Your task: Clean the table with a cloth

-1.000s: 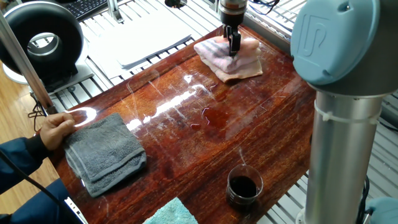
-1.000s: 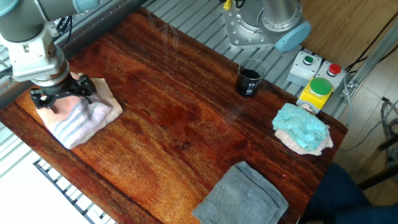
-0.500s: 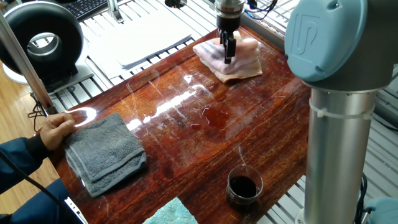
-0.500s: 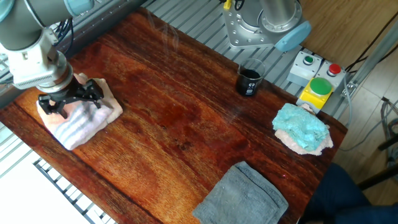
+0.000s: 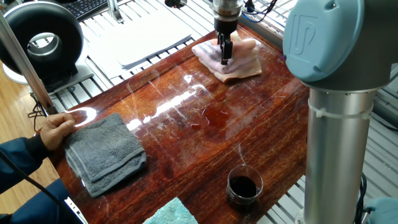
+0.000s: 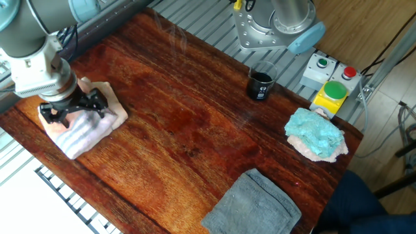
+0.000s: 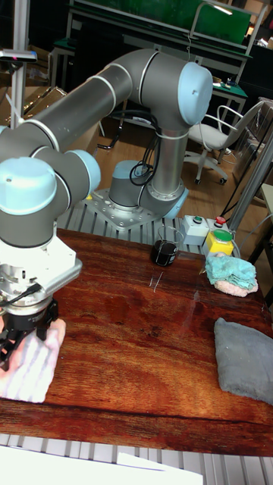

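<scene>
Cloth (image 6: pixel 81 127): pink-peach w/ pale stripes, crumpled at far corner of surface (image 6: pixel 195 123), lying on the wood.
Pincer (image 6: pixel 70 112): pointing straight down, fingers pressed into cloth; fabric bunched betw. fingers, but not closed on it. Exact finger gap: fully open.
Spill (image 5: pixel 214 116): dark wet patch mid-surface, well apart from cloth.
Cup (image 5: pixel 242 185): clear, dark liquid inside, near robot base.
Grey towel (image 5: pixel 104 152): folded, opposite end; a person's hand (image 5: pixel 57 129) touching its edge.
Teal cloth (image 6: pixel 315 133): near button box.
</scene>
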`<state>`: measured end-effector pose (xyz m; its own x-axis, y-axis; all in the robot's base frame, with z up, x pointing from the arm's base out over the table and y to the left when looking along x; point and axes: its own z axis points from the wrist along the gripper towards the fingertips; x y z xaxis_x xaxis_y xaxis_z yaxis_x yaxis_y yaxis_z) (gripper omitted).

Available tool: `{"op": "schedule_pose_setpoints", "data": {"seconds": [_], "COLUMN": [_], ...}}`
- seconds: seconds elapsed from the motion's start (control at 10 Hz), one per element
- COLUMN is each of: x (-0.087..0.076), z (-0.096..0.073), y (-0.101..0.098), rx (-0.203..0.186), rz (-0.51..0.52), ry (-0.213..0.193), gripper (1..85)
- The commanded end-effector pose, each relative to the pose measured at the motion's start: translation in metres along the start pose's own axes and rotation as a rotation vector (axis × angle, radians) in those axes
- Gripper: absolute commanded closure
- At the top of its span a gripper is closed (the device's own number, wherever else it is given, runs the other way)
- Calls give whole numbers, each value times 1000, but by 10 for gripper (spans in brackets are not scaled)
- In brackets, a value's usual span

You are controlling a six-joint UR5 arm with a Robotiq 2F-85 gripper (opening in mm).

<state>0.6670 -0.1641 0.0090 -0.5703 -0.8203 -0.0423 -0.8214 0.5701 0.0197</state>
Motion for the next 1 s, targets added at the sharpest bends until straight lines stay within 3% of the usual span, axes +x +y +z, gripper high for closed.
{"op": "schedule_pose_setpoints", "data": {"seconds": [0.0, 0.3, 0.6, 0.8, 0.9], "x": [-19, -24, -26, -19, -17], "z": [4, 5, 6, 5, 3], "y": [-14, -25, -31, -38, -41], "rx": [53, 88, 109, 141, 160], "rz": [22, 1, -2, 34, 69], "ry": [-69, -91, -107, -81, -71], "gripper": [7, 13, 93, 343, 530]}}
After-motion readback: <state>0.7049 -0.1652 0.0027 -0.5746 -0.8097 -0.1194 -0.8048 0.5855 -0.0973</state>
